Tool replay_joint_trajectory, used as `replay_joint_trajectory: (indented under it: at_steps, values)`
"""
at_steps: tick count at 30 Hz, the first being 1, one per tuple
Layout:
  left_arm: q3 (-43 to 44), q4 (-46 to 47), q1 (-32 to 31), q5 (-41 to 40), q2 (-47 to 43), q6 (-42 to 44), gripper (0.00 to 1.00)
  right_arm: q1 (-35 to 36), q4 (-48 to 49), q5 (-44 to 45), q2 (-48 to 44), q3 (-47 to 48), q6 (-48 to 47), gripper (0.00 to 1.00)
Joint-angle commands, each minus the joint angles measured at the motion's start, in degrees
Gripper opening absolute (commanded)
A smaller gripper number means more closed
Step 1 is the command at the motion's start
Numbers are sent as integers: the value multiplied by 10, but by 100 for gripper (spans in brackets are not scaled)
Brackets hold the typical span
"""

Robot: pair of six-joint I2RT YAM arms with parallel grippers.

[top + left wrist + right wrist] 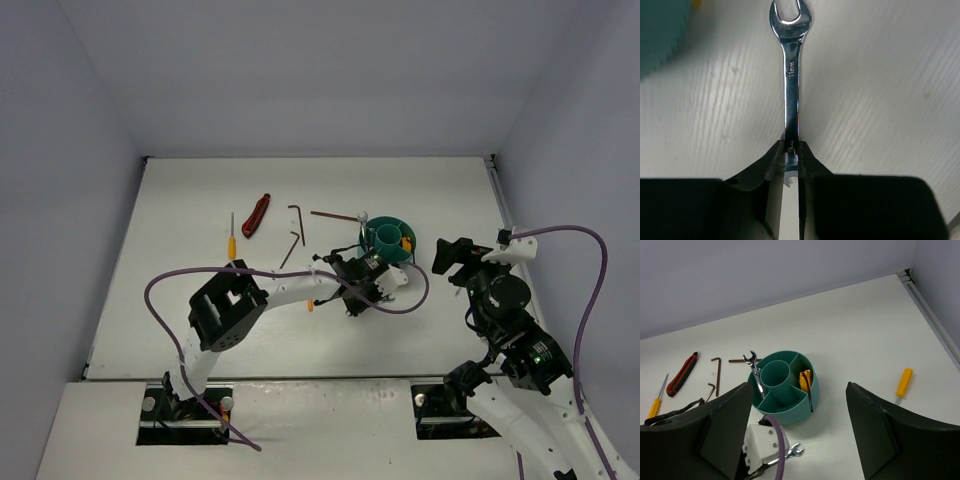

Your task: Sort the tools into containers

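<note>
My left gripper (792, 150) is shut on the shank of a silver wrench (791, 75), held just above the table in front of the teal tub (657, 35). In the right wrist view this wrench (792, 452) sticks out of the left gripper below the tub (785, 405). The tub holds another wrench (755, 374) leaning in its left compartment, and a yellow tape measure (805, 381) with a dark strap in its right one. My right gripper (799, 390) is open and empty, above and right of the tub (390, 240).
Left of the tub lie a red-and-black tool (256, 215), an orange screwdriver (231, 240), two hex keys (297, 218) (290, 250) and a thin brown tool (335, 214). Another orange screwdriver (902, 385) lies right of the tub. A raised rail (935, 315) runs along the table's right edge.
</note>
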Motion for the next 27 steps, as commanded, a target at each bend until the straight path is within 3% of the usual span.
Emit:
replay_joint_trajectory:
  at_steps: [1,7,13,22,27]
  values:
    - [-65,-50,5,-27,-78,-11,5,1,50,4,12,9,5,72]
    - [-87,-90,5,-38,-121,1,10,1,51,3,21,10,6,72]
    - [-35,-109,5,-28,-87,16,25,1,50,4,12,10,3,72]
    - [74,-141,12,16,-13,35,27,1,48,4,5,11,4,72]
    - [83,-158,16,16,9,34,27,1,46,7,1,11,4,72]
